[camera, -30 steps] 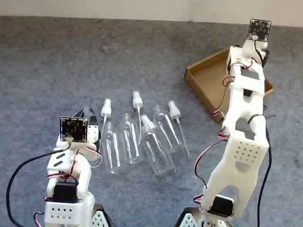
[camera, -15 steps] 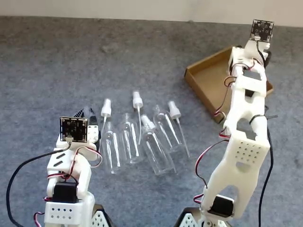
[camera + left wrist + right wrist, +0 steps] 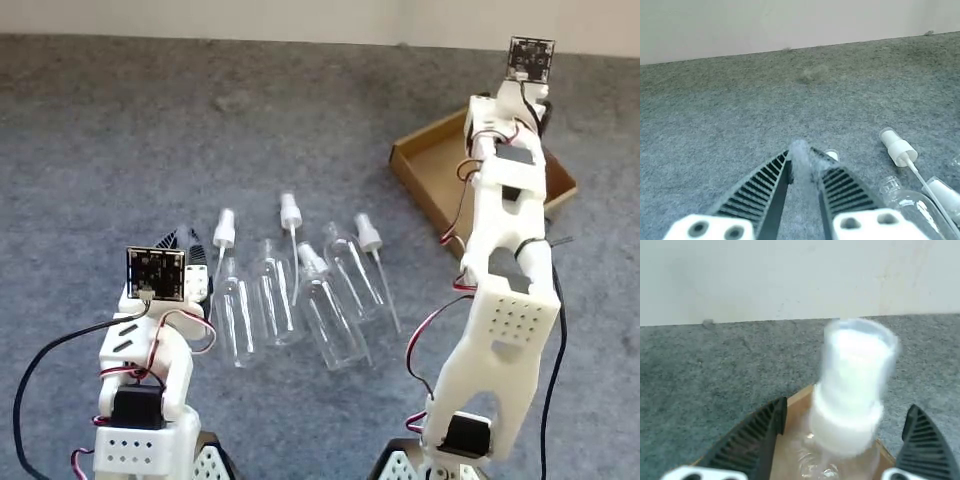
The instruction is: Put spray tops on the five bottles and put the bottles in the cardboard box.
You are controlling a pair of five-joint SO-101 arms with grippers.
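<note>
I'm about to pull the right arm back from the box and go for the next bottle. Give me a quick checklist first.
1. Right claw over the box: ok.
2. Right claw open: ok, jaws stand wide of the capped bottle.
3. Capped bottle settled in the box: cannot tell, it is blurred.
4. Left claw free: no, shut on something clear.
5. Four loose bottles lying between the arms: ok.
6. Tops beside them: ok.
</note>
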